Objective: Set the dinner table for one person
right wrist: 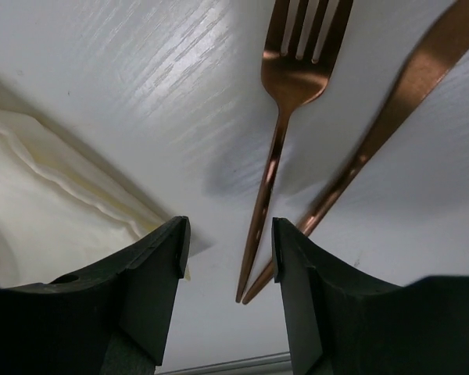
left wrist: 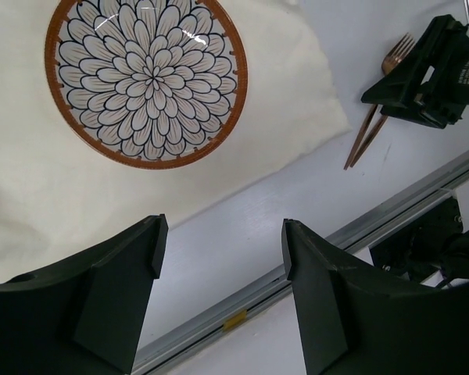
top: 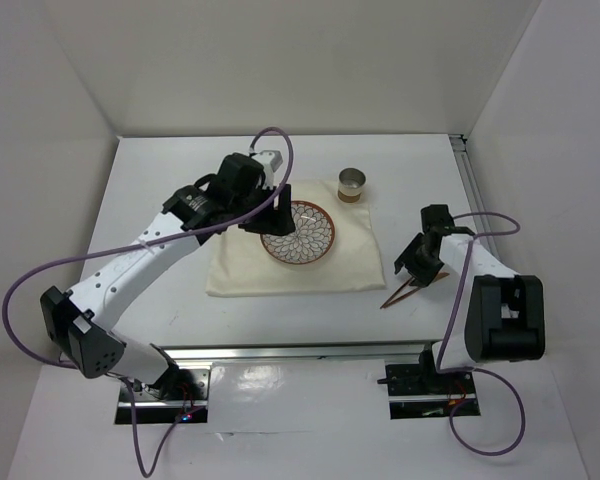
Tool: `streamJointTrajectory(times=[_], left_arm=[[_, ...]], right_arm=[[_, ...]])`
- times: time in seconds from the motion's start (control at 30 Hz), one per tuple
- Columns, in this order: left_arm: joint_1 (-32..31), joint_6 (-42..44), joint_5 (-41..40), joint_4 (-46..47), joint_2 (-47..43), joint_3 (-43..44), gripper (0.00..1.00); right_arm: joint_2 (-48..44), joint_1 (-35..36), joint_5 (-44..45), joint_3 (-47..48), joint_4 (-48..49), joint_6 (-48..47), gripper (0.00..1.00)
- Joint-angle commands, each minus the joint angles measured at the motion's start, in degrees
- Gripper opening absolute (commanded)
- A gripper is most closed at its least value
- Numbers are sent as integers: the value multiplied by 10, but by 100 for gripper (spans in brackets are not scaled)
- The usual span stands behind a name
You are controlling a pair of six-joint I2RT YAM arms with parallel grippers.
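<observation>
The dinner table (top: 160, 180) is a white tabletop carrying a cream cloth (top: 240, 270). A flower-patterned plate (top: 297, 233) with a brown rim lies on the cloth. My left gripper (top: 270, 215) hovers by the plate's left edge, open and empty (left wrist: 223, 234). A copper fork (right wrist: 285, 78) and a second copper utensil (right wrist: 391, 109) lie on the bare table right of the cloth, their handle ends touching. My right gripper (right wrist: 229, 234) stands open low over those handle ends, with the fork's handle in the gap between the jaws and neither jaw touching it.
A small metal cup (top: 352, 184) stands at the cloth's far right corner. A metal rail (top: 310, 350) runs along the near edge in front of the arm bases, and another runs down the right edge (top: 472, 190). The cloth's corner (right wrist: 86, 187) lies just left of my right gripper.
</observation>
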Motion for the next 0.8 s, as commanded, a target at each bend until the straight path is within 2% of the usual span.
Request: streamJointTrajectory(times=[0.0,0.23,0.3,0.4,0.43,0.47,0.5,0.67,0.77], left_arm=[[3,11,12,9,-29,8,77],[8,6,17,10,-40,-3,77],[14,6,11,10,-40,-3,77],[19,6,5,-3,-40,3,77],[32,6,18,-9,-40,13,77],[38,6,30,-9,-40,19,77],[45,6,57,-15,-45,25,77],[84,-6,94,-15,-67,44,77],[117,-18,142,-10,-74,68,77]], right_arm=[[19,-4,-3,-11,48,0,57],[46,-4,-3,-16,59,-5,54],[51,-4,-3,-16,65,-5,49],[51,-4,-3,-21,65,-5,29],[44,-4,24,-14,49,3,10],[33,-4,39,-7,43,3,3],[17,-4,52,-7,37,8,0],[-80,-4,83,69,13,-31,0],[-81,30,38,148,-5,-69,0]])
